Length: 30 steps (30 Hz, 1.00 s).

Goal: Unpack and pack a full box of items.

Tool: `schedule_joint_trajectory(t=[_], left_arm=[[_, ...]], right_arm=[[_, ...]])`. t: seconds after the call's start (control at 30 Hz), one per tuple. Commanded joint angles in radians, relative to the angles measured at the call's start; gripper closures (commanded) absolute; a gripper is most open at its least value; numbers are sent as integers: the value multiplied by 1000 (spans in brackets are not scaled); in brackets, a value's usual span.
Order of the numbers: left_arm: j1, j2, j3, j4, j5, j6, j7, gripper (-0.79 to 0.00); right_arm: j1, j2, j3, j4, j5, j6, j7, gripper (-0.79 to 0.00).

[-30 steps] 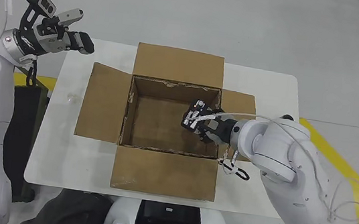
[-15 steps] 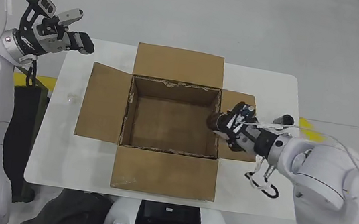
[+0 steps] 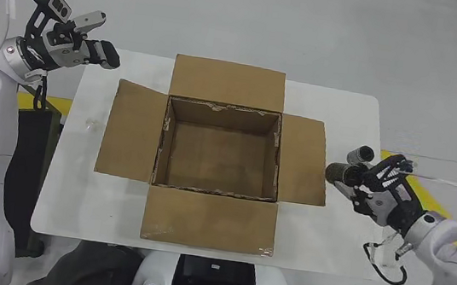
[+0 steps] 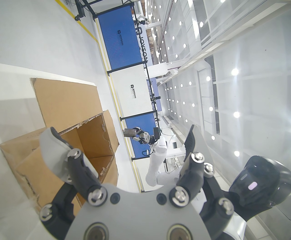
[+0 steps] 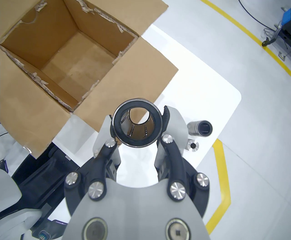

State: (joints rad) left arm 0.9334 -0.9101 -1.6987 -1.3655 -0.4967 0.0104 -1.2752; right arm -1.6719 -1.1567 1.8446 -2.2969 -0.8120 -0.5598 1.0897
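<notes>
Holding a metal tube (image 5: 136, 133) for unpacking, the right hand (image 5: 139, 117) is seen just beside the box (image 5: 141, 66). The left hand (image 4: 121, 131) is spread wide, well away from the box.

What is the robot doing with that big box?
It seems to be unpacking. The right gripper holds a metal tube over the table, beside the open cardboard box, which looks empty. Two more metal parts lie on the table nearby. The left gripper is open and holds nothing, off by the far corner.
</notes>
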Motion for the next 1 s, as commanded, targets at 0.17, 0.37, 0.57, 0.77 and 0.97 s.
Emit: schedule_joint_trajectory(t=[0.17, 0.37, 0.57, 0.77, 0.97], left_arm=[[0, 0, 0, 0, 0, 0, 0, -785], [0, 0, 0, 0, 0, 0, 0, -785], [0, 0, 0, 0, 0, 0, 0, -785], [0, 0, 0, 0, 0, 0, 0, -785], [0, 0, 0, 0, 0, 0, 0, -785]], right_arm=[[-68, 9, 41, 73, -26, -39, -64, 0], [-95, 17, 63, 150, -43, -34, -100, 0], [-82, 25, 53, 245, -56, -35, -124, 0], [-32, 34, 21, 345, -67, -26, -139, 0], [14, 42, -11, 430, -78, 0, -134, 0]])
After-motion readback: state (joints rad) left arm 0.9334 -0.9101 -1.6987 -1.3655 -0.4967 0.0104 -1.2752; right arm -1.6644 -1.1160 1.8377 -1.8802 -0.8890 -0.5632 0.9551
